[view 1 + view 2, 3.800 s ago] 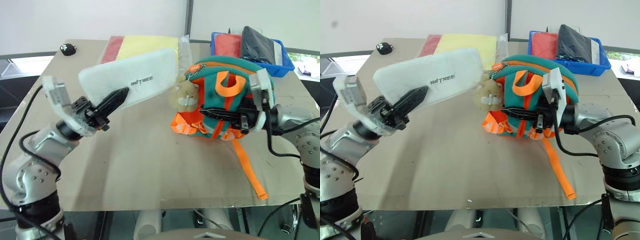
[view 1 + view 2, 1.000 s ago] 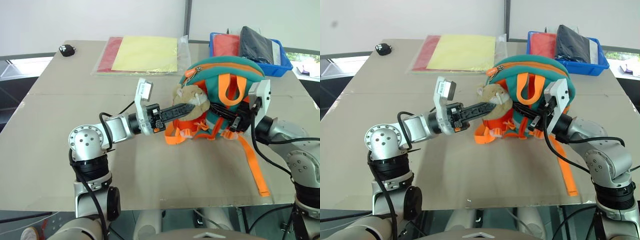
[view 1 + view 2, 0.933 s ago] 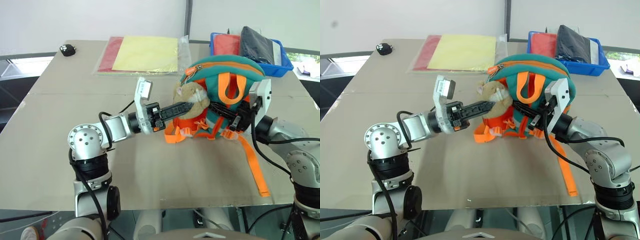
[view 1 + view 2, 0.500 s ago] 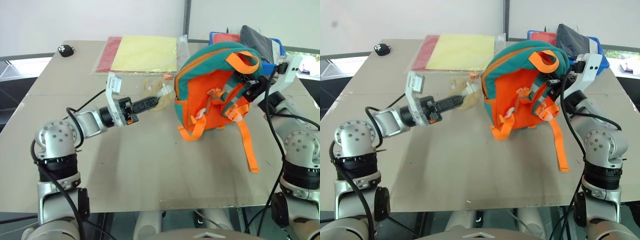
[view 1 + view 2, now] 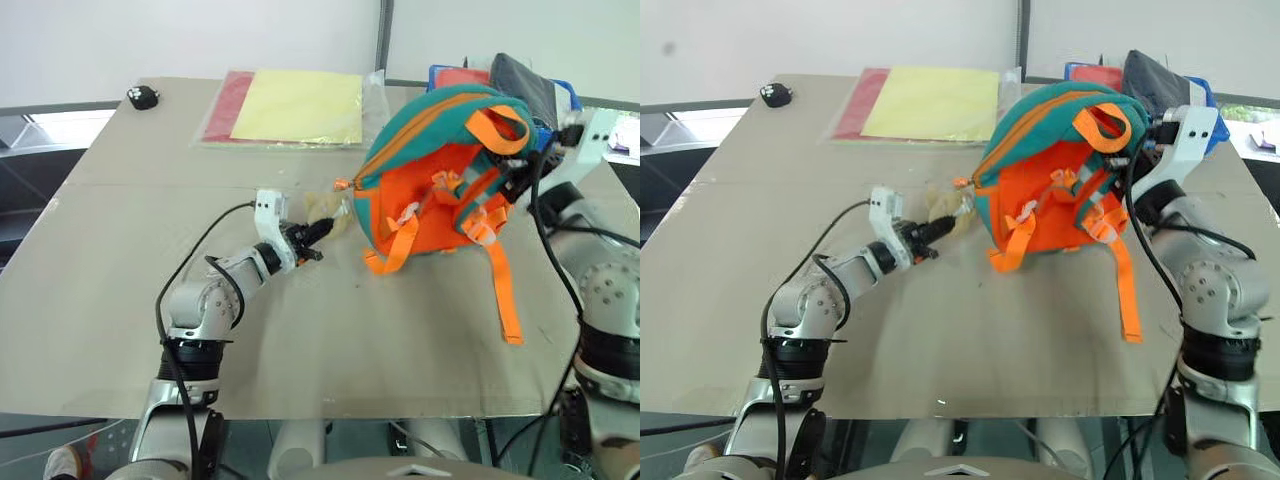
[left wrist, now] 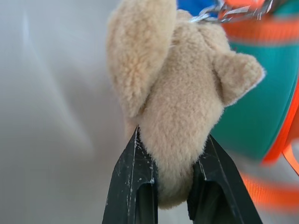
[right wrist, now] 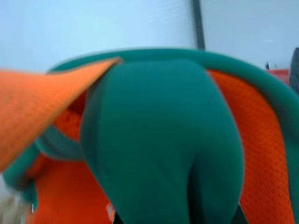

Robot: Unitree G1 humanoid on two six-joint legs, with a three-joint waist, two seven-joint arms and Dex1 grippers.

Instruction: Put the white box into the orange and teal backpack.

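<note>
Left pincer (image 6: 170,186) is clenched on the tan plush toy (image 6: 175,116), near the desk's (image 5: 120,260) middle, as I see it. That toy hangs just beside the orange and teal backpack (image 5: 440,190), which stands upright toward the desk's right edge, straps (image 5: 500,285) trailing down its front. My right pincer (image 5: 515,180) is closed on the backpack's upper part, at its right side. I cannot spot the white box. At the far edge lies a clear sleeve (image 5: 290,105); a blue tray (image 5: 572,95) sits in the far right corner.
</note>
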